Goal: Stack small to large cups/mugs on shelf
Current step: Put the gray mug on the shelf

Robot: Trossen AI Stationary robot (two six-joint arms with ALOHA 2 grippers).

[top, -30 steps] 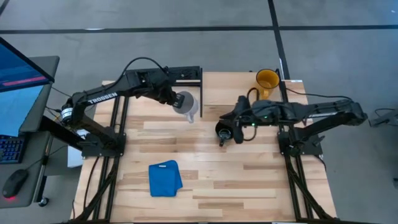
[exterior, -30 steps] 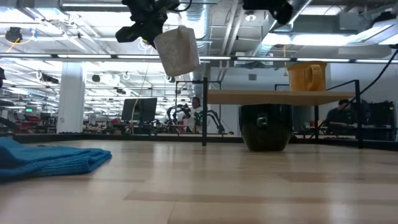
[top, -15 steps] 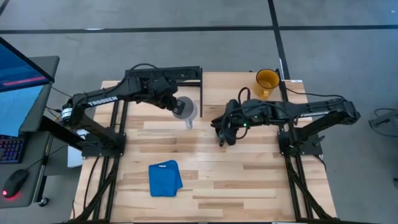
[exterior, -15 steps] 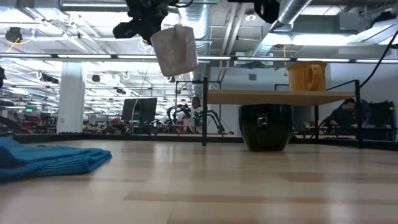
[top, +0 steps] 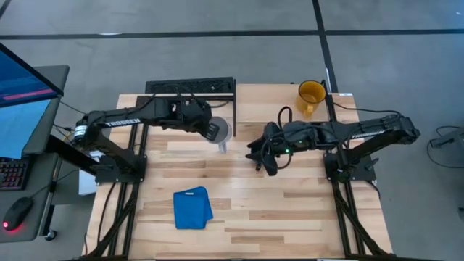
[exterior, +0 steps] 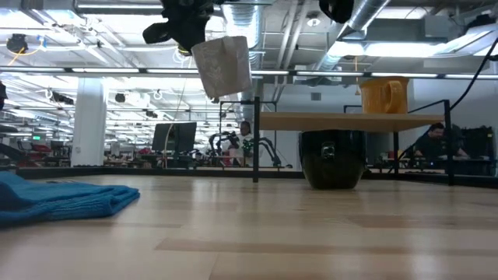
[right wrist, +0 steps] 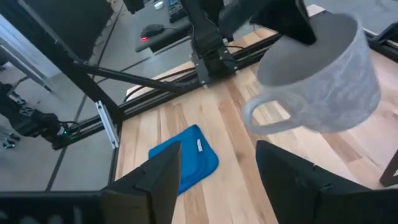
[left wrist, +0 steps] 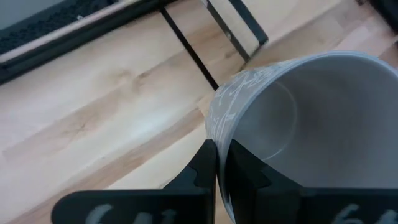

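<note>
Grey mug (top: 216, 130) hangs tilted in the air at the shelf's (top: 279, 109) nine o'clock edge, its rim pinched by the left gripper (left wrist: 217, 168). Level it before carrying it toward the right gripper. Right gripper (right wrist: 217, 180), fingers spread, waits above the black mug (exterior: 332, 159).
</note>
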